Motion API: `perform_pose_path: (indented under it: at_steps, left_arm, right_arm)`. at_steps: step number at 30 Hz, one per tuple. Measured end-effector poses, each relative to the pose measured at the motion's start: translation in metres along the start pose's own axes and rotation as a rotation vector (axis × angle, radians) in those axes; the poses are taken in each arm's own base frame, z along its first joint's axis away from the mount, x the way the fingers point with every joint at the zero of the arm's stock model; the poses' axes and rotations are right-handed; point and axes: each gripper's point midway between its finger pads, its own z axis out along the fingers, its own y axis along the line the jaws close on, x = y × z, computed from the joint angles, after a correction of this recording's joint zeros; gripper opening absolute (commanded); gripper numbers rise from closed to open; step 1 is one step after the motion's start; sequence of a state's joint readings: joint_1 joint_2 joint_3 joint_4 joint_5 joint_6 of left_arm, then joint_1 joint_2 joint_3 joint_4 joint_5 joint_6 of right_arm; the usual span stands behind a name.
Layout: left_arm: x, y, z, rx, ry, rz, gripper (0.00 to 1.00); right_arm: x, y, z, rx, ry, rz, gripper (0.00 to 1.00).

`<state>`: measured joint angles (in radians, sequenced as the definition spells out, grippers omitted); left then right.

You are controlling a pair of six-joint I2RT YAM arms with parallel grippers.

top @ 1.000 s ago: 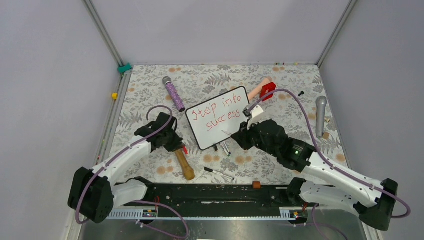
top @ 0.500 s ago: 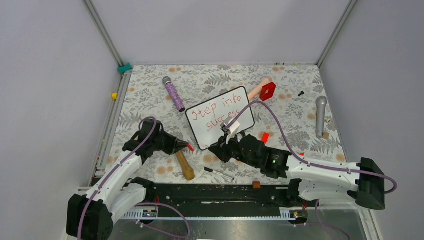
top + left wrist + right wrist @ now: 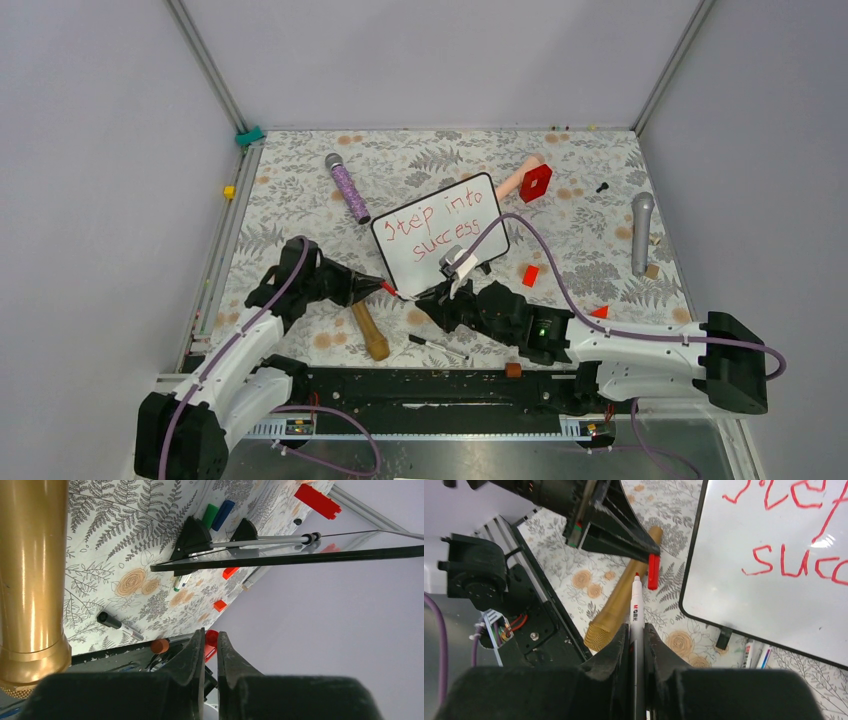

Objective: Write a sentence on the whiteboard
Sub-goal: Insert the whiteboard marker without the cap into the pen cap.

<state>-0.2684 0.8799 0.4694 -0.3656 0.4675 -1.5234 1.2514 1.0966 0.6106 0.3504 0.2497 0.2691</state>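
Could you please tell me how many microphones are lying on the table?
3. A purple microphone lies left of the whiteboard, a grey microphone lies near the right edge, and a gold microphone lies beneath the left gripper. None seems hidden.

One whiteboard (image 3: 418,272), two robot arms (image 3: 240,335) (image 3: 640,345), three red blocks (image 3: 536,182) (image 3: 530,275) (image 3: 600,312)

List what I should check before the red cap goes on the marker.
1. The sentence on the whiteboard is complete: ok.
2. The right gripper is shut on the marker: ok, tip bare.
3. The left gripper is shut on the red cap: ok.
4. Cap in line with tip: not ok, it sits beside it.
5. Cap's open end faces tip: cannot tell.
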Motion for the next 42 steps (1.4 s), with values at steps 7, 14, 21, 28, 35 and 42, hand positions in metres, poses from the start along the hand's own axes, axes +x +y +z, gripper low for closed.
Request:
perform_pose_path:
  at_steps: [7,14,21,28,35,42]
  left_arm:
    - [0.0,-0.003,-0.002,0.013,0.003,-0.006,0.0]
    - [-0.001,-0.004,-0.002,0.016,0.002,-0.009,0.0]
    - [0.0,-0.004,-0.003,0.021,0.004,-0.009,0.0]
    - [0.0,-0.005,-0.005,0.025,0.008,-0.01,0.0]
    - [0.001,-0.006,-0.006,0.029,0.015,-0.009,0.0]
    - [0.002,-0.007,-0.007,0.034,0.015,-0.007,0.0]
  right_arm:
    - [0.016,-0.006,-0.002,0.014,0.035,-0.005,0.0]
    - [0.021,-0.006,0.0,0.017,0.046,0.003,0.0]
    - [0.028,-0.008,0.003,0.027,0.068,0.001,0.0]
    - [0.031,-0.013,0.005,0.058,0.071,-0.004,0.0]
    - [0.038,-0.019,0.006,0.084,0.092,-0.014,0.0]
    - [0.036,-0.018,0.008,0.085,0.09,-0.014,0.0]
